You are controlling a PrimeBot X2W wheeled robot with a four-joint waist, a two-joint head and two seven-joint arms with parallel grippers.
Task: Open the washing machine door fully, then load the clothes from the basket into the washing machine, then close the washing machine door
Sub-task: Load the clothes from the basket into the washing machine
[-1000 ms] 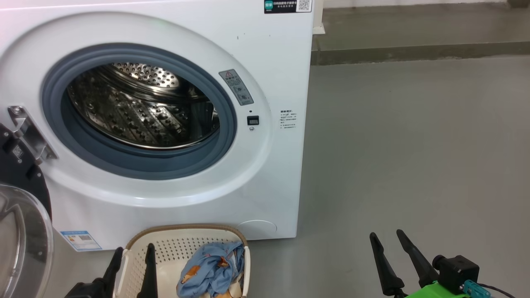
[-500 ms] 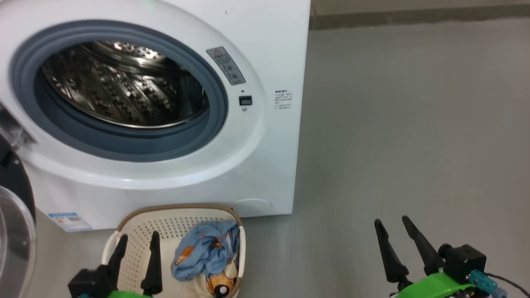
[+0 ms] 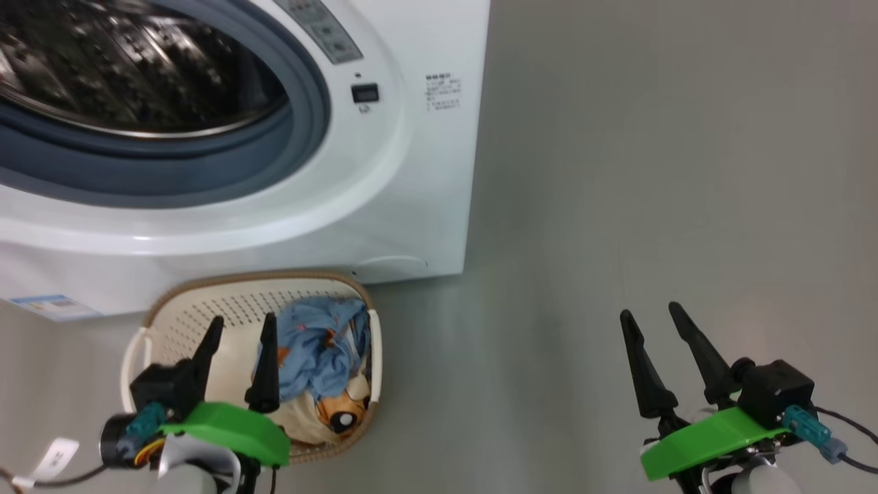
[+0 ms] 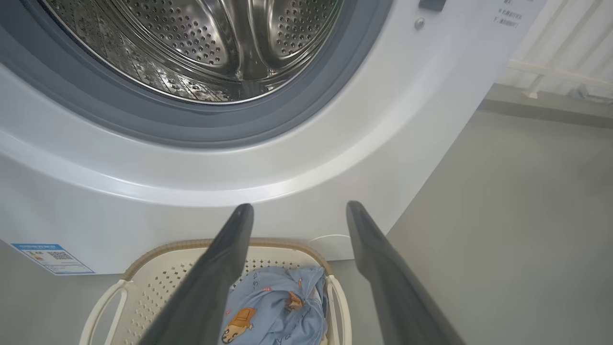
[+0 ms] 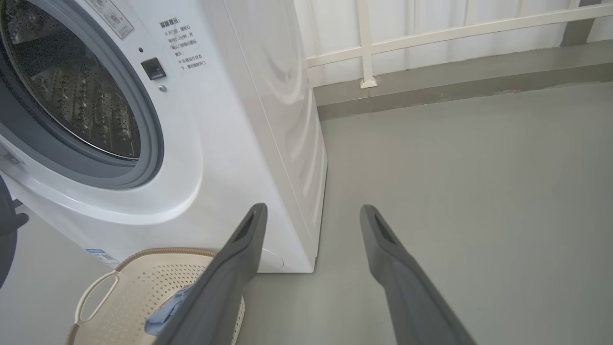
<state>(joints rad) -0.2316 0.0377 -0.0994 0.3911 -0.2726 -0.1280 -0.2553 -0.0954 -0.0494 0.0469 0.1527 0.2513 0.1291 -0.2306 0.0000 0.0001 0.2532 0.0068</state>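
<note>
Blue label (image 4: 51, 258) on washing machine (image 4: 335, 158) shows QR code.

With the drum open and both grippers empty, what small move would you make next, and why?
Probably lower the left gripper into the basket onto the clothes: its jaws are open over the basket, the clothes lie just to its right, and the drum is open. The right gripper hangs over bare floor.

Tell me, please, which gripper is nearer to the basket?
The left. The left gripper hovers open well above the basket, beside the clothes. The right gripper hangs open over the floor, well off to the basket's right.
</note>
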